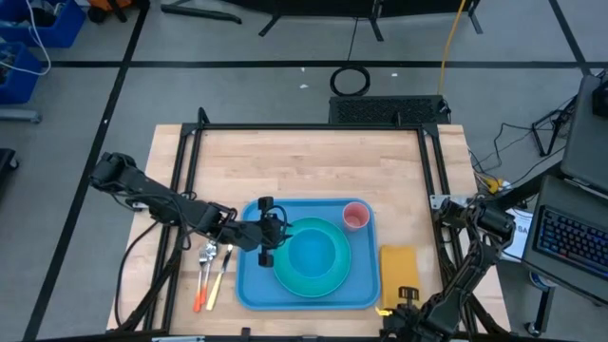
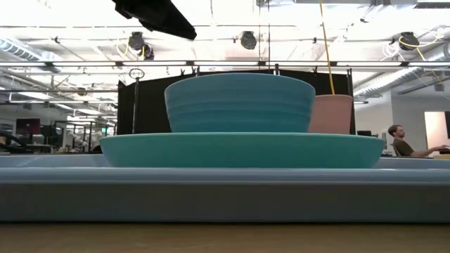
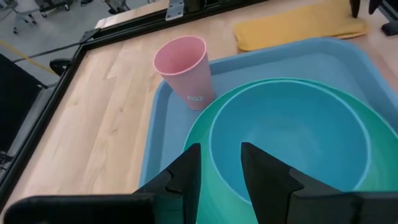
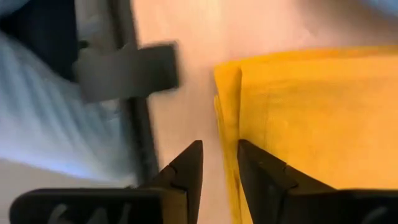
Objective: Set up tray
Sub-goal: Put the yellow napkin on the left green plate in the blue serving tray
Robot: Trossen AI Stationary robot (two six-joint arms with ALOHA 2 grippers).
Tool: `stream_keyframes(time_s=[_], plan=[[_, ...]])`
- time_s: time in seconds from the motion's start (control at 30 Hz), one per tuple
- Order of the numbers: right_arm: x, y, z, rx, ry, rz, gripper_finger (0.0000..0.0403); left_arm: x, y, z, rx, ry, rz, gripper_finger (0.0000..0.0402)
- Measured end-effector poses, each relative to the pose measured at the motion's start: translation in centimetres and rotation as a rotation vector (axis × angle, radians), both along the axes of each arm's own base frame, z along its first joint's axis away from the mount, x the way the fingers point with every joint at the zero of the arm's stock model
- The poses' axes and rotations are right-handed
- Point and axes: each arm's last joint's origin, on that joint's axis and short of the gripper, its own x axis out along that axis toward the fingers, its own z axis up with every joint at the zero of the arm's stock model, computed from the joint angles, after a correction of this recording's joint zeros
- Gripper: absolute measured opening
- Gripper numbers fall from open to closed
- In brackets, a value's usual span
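The blue tray [image 1: 249,285] lies on the wooden table. On it a turquoise plate [image 1: 328,287] carries a blue bowl [image 1: 313,252], and a pink cup [image 1: 356,217] stands upright in the tray's far right corner. My left gripper [image 1: 271,233] hangs open above the tray's left side, well above the bowl's rim [image 3: 221,134]; the low view shows it high over the bowl [image 2: 239,102]. A folded yellow napkin [image 1: 399,263] lies right of the tray. My right gripper [image 1: 406,296] points down at the napkin's near end, open, with a fingertip on either side of its layered edge [image 4: 227,124]. My right gripper [image 4: 221,168] comes from above at the napkin's near edge [image 4: 230,162], which lies flat on the table. The view is blurred, and I cannot tell whether the fingers touch the cloth.
Cutlery with orange and yellow handles [image 1: 209,275] lies on the table left of the tray. A black frame rail [image 4: 134,93] runs close by the napkin's edge. Bare wood stretches along the far half of the table [image 1: 304,161].
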Motion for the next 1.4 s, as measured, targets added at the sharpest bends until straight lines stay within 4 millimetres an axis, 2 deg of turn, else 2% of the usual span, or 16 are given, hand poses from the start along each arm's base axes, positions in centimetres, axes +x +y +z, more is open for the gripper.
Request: stream_keyframes(time_s=[0.27, 0.5, 0.73, 0.9, 1.0, 1.17, 1.4], plan=[[0.0, -0.1, -0.2, -0.024, -0.004, 0.038, 0.0084, -0.2, 0.1, -0.8, -0.01, 0.008, 0.01, 0.012], [0.1, 0.2, -1.6, -0.064, 0.013, 0.113, 0.0084, -0.2, 0.1, -0.8, -0.023, 0.005, 0.018, 0.012], [0.1, 0.2, -2.9, -0.094, 0.036, 0.102, 0.0084, -0.2, 0.1, -0.8, -0.027, 0.005, 0.021, 0.012], [0.4, 0.0, -3.1, -0.106, 0.034, 0.076, 0.0083, -0.2, 0.1, -0.8, -0.034, 0.006, 0.019, 0.012], [0.5, -0.1, -3.1, -0.115, 0.028, 0.069, 0.0068, -0.2, 0.1, -0.8, -0.035, 0.006, 0.019, 0.012], [0.8, -0.5, -3.3, -0.124, 0.035, 0.059, 0.0009, -0.2, 0.1, -0.8, -0.043, 0.006, 0.023, 0.012], [1.2, -0.7, -2.7, -0.118, 0.018, 0.043, 0.0001, -0.2, 0.0, -0.9, -0.044, 0.007, 0.022, 0.012]])
